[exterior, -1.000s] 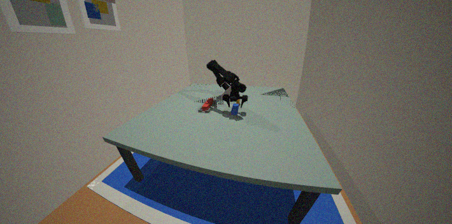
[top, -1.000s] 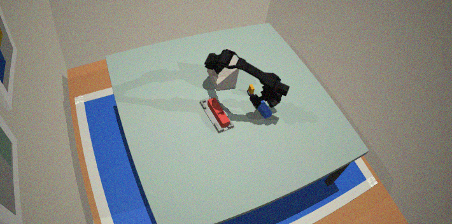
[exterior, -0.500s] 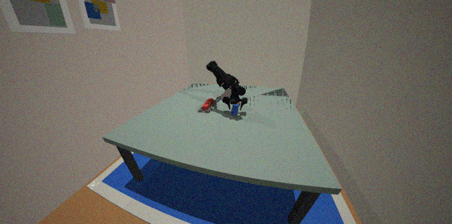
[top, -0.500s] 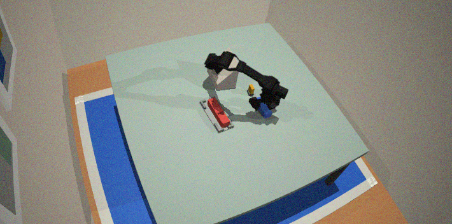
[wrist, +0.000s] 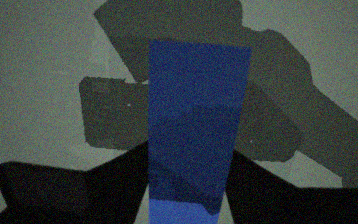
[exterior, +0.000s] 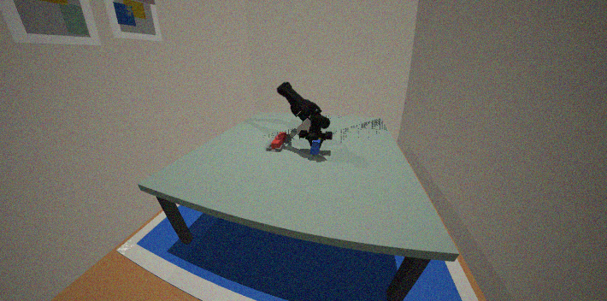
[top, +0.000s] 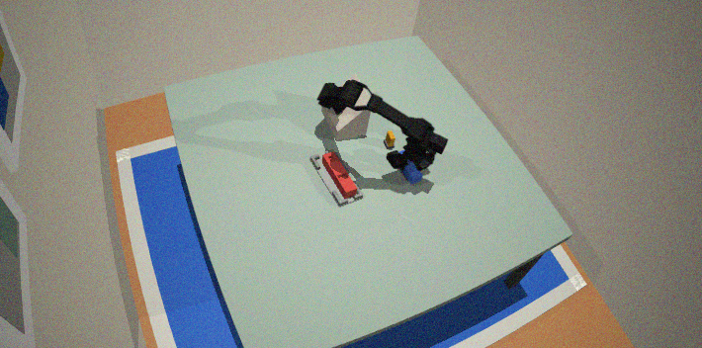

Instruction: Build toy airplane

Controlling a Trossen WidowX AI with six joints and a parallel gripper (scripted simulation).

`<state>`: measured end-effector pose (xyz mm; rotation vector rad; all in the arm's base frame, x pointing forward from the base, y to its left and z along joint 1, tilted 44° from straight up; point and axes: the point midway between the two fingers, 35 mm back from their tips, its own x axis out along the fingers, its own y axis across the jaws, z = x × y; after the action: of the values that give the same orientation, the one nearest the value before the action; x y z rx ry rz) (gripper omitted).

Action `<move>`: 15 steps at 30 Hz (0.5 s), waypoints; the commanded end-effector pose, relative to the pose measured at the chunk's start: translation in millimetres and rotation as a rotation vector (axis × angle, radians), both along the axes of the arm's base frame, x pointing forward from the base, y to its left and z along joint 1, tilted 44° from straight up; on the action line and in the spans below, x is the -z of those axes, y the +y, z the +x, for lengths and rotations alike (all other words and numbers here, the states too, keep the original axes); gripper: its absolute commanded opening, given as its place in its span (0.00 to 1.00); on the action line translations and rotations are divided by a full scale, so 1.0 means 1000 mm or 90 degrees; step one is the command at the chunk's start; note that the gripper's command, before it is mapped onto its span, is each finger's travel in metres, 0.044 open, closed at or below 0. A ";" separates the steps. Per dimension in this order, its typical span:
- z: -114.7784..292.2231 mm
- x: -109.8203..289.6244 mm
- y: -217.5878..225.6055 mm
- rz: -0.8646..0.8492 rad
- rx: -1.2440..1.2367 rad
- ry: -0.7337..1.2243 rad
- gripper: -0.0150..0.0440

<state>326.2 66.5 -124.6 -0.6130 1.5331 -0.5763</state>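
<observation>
The red fuselage (top: 340, 175) (exterior: 278, 140) lies in the grey jig cradle (top: 321, 173) on the table. The blue wing (top: 412, 173) (exterior: 315, 146) (wrist: 195, 125) lies on the table to the right of the jig. My gripper (top: 408, 164) (exterior: 315, 140) (wrist: 190, 190) is down low over the wing and shut on it, one dark finger on each long side in the wrist view. The small yellow tail fin (top: 390, 138) stands on the table just behind the gripper.
The arm's pale base block (top: 350, 121) stands behind the jig. The table (top: 297, 249) has an edge at front and right, with a blue rug (top: 158, 229) on the floor below.
</observation>
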 end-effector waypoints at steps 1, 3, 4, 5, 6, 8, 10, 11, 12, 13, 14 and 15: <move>0.001 -0.001 0.001 0.002 -0.003 -0.002 0.39; 0.004 -0.003 0.005 0.009 -0.006 -0.010 0.30; 0.006 -0.005 0.008 0.013 -0.007 -0.014 0.25; 0.007 -0.006 0.010 0.017 -0.009 -0.018 0.25; 0.009 -0.008 0.013 0.021 -0.010 -0.022 0.25; 0.011 -0.011 0.017 0.029 -0.013 -0.030 0.25; 0.012 -0.013 0.020 0.029 -0.013 -0.030 0.25; 0.012 -0.015 0.021 0.029 -0.013 -0.029 0.25; 0.012 -0.017 0.023 0.029 -0.013 -0.028 0.25; 0.012 -0.019 0.026 0.028 -0.013 -0.027 0.25; 0.013 -0.021 0.028 0.028 -0.012 -0.026 0.25; 0.013 -0.023 0.030 0.027 -0.012 -0.025 0.25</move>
<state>337.3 89.4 -108.4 -0.5869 1.4985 -0.5392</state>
